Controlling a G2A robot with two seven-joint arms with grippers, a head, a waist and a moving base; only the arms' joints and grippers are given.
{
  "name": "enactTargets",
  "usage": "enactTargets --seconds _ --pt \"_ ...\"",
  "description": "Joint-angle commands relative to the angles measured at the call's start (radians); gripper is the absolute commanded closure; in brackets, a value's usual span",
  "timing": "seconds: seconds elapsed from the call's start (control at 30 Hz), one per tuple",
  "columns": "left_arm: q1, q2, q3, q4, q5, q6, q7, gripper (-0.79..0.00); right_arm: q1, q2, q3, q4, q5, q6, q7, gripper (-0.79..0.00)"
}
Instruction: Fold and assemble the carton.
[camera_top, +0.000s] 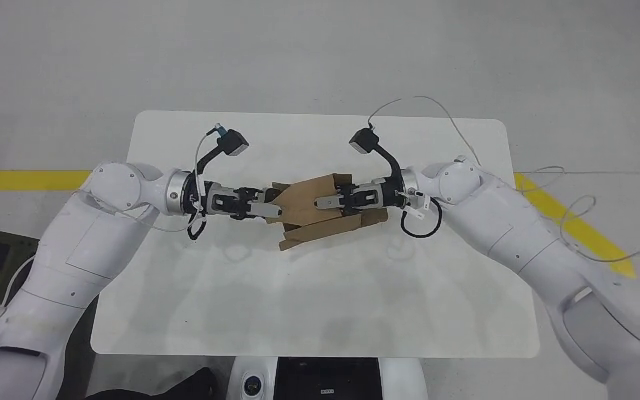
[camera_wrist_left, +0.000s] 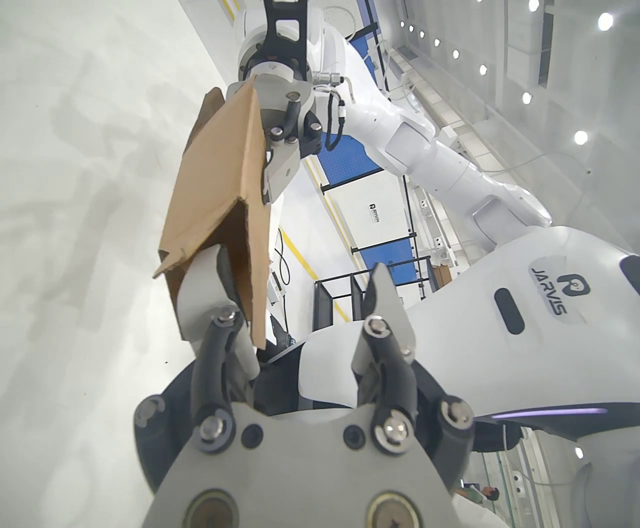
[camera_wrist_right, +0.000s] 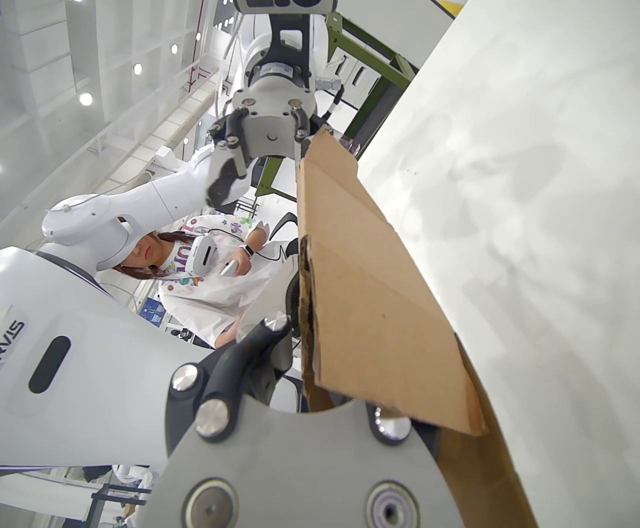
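Observation:
A brown cardboard carton (camera_top: 315, 205), part folded with loose flaps, is held between my two arms over the middle of the white table (camera_top: 300, 300). My left gripper (camera_top: 268, 203) is at one end of it. In the left wrist view this gripper (camera_wrist_left: 295, 295) is open; one finger (camera_wrist_left: 207, 295) sits inside the fold of the carton (camera_wrist_left: 215, 190) and the other stands well apart. My right gripper (camera_top: 330, 201) is at the opposite end, shut on a panel of the carton (camera_wrist_right: 360, 300). The panel hides one of its fingers in the right wrist view.
The table's surface around the carton is bare on all sides, with its edges well away from both grippers. A thin cable (camera_top: 440, 110) loops from the right arm over the table's far right corner. A yellow floor line (camera_top: 40, 180) runs beyond the table.

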Motion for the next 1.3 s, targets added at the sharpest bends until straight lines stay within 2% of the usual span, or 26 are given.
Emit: enactTargets --seconds 0.0,0.63,0.97,1.27 --pt "0.002 0.001 -0.006 -0.004 -0.019 0.009 -0.008 -0.785 0.001 -0.001 0.0 0.003 -0.006 -0.009 -0.009 0.0" --pt "0.029 -0.01 -0.061 -0.043 -0.19 0.084 -0.084 -0.785 -0.008 -0.044 -0.01 0.06 -0.053 -0.098 -0.098 0.0" --pt "0.027 -0.029 -0.046 -0.032 -0.148 0.073 -0.073 -0.785 -0.019 -0.092 -0.017 0.077 -0.049 -0.105 -0.106 0.0" --pt "0.025 -0.041 -0.045 -0.04 -0.088 0.051 -0.051 -0.785 -0.016 -0.117 -0.01 0.097 -0.069 -0.11 -0.11 0.0"
